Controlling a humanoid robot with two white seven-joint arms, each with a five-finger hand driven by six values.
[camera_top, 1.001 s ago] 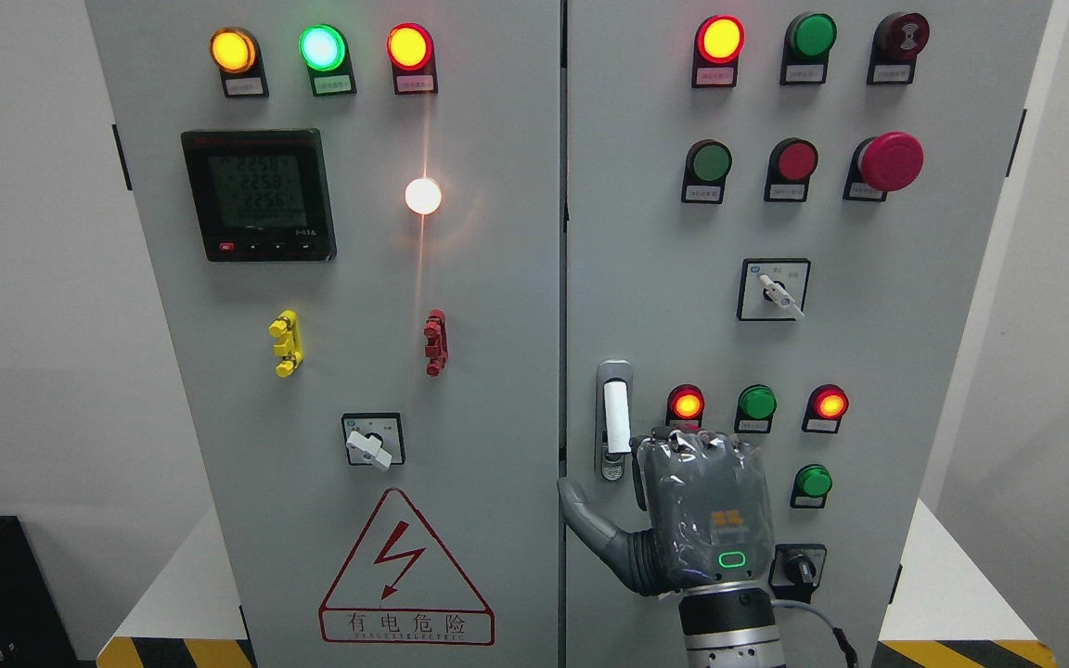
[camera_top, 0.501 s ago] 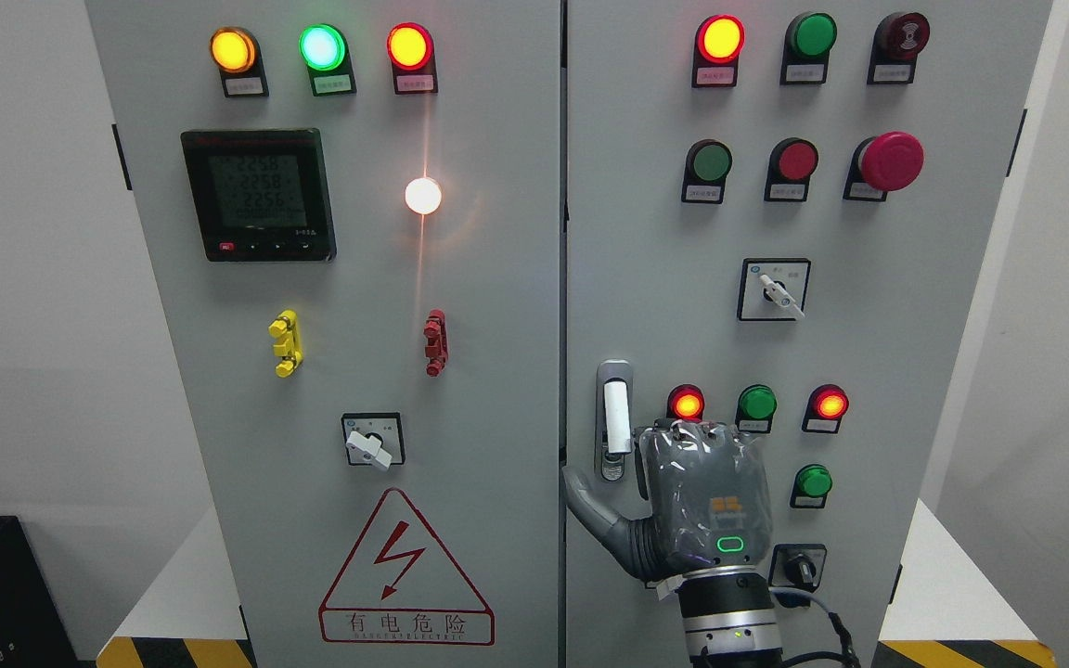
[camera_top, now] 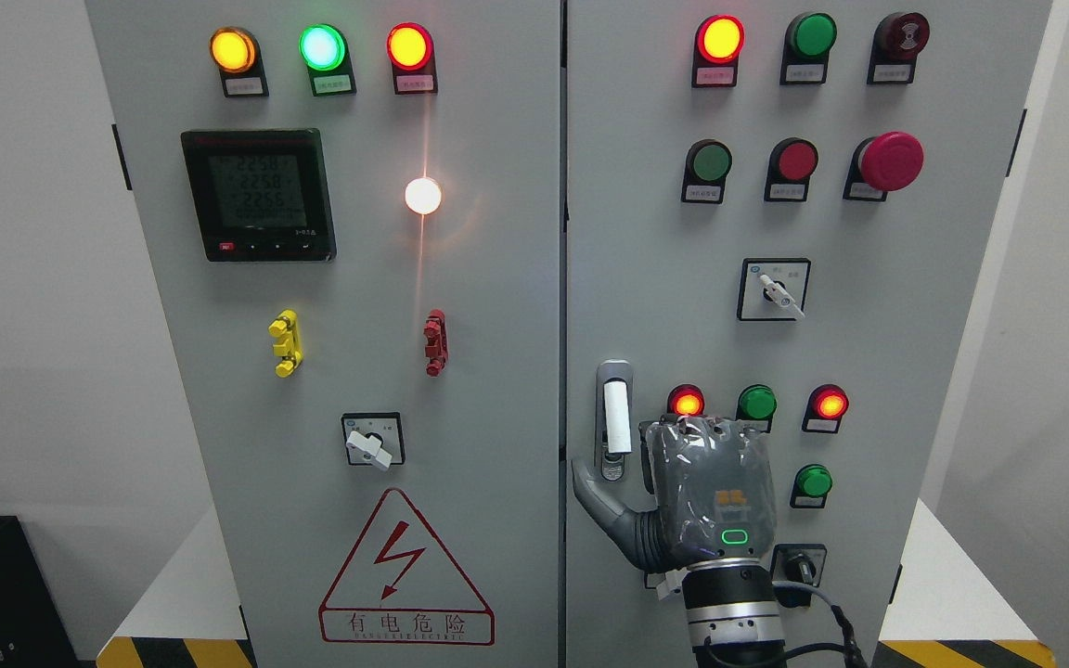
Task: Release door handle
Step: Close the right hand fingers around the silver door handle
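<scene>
Grey hand [camera_top: 697, 506] clear of door handle [camera_top: 615, 419], lower centre-right.
I've crept it level beside the handle; fingers loose, gripping nothing. Release done.

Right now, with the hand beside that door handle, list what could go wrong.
1. The right robot hand sits just right of the white door handle, its thumb below the handle; pulling away carelessly could catch the handle.
2. The hand covers part of the panel near the lit red lamp, the green button and the black knob; a sideways drift might bump one.
3. The wrist cable loops by that knob and could snag it.
</scene>
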